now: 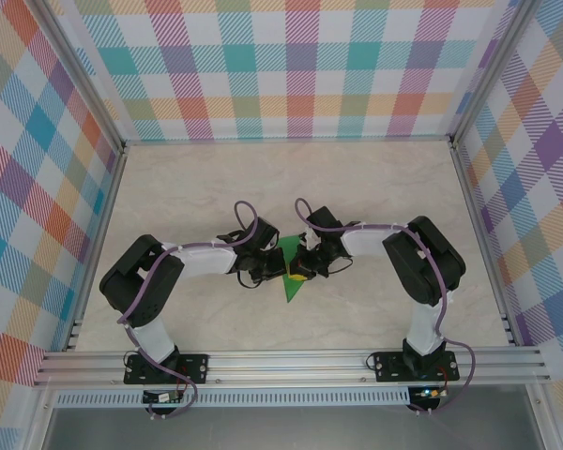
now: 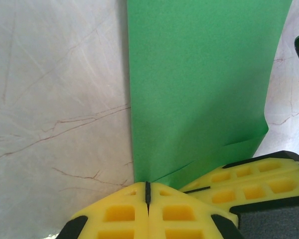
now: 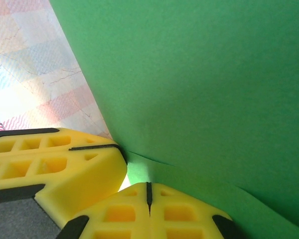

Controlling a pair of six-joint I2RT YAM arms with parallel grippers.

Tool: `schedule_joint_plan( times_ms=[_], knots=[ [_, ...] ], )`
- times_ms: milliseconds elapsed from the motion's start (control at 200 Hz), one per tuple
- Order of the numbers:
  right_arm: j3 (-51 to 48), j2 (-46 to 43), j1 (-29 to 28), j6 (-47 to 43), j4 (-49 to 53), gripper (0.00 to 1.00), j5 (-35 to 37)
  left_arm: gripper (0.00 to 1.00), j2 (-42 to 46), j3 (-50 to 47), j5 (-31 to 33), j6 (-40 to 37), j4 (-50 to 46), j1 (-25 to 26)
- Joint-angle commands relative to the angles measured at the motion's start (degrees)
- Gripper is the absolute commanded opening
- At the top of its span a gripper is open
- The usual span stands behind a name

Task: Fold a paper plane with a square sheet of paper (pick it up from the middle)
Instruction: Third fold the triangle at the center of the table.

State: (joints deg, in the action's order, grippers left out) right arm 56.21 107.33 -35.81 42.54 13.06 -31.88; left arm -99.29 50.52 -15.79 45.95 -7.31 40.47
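two hands meet at the middle of the pale marbled tabletop (image 1: 385,187), with the work between them. on the left, the left hand (image 1: 280,274) has its yellow fingers pressed flat together. from its own wrist camera the left hand (image 2: 147,185) shows no gap along the seam, and the lower corner of the thin bright-green sheet of paper (image 2: 199,89) runs right into its tips, so it looks clamped on that edge.

in the middle, the sheet (image 1: 288,291) is no plain square now. from above it reads as a narrow pointed shape with its tip toward the arm bases. the wrist views show a second layer along its lower edge, and it seems raised off the tabletop rather than lying flat.

on the right, the right hand (image 1: 305,272) sits just beside the left one. its fingers are likewise shut tight (image 3: 148,185), and the green edge appears caught between them.

my read is that a fold is under way, with both hands pinching one edge close together. the next move calls for one hand to hold firm while the other carries or presses the layer, keeping the edges lined up. thin paper gripped this closely could tear or buckle if the hands pull apart.
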Motion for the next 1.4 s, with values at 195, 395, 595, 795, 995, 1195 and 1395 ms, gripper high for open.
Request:
schedule_joint_plan(
  times_ms=[195,395,595,795,995,1195,1395],
  knots=[
    [1.2,-4.3,0.0,-2.4,7.0,0.0,4.0,0.0,-1.8,-1.2,3.0,-2.8,-7.3,1.1],
    [-0.2,-2.8,0.0,-2.3,6.7,0.0,5.8,0.0,-2.0,-0.7,3.4,-2.7,-7.7,1.3],
    [-1.9,-2.2,0.0,-2.6,6.8,0.0,7.7,0.0,-1.8,1.9,3.2,-3.4,-8.1,1.3],
    [-4.4,-1.7,0.0,-3.3,5.4,0.0,9.1,0.0,0.2,5.7,1.1,-4.2,-7.9,1.2],
    [-7.4,-1.8,0.0,-4.5,2.0,0.0,10.4,0.0,3.6,5.1,-1.8,-3.2,-3.9,1.4],
    [-8.9,-1.7,0.0,-4.9,0.4,0.0,10.4,0.0,2.9,2.5,-3.6,-1.6,-0.8,2.0],
    [-9.3,-1.9,0.0,-5.0,0.1,0.0,10.5,0.0,-0.7,3.1,-3.0,-1.5,-1.8,2.8]
  ],
)
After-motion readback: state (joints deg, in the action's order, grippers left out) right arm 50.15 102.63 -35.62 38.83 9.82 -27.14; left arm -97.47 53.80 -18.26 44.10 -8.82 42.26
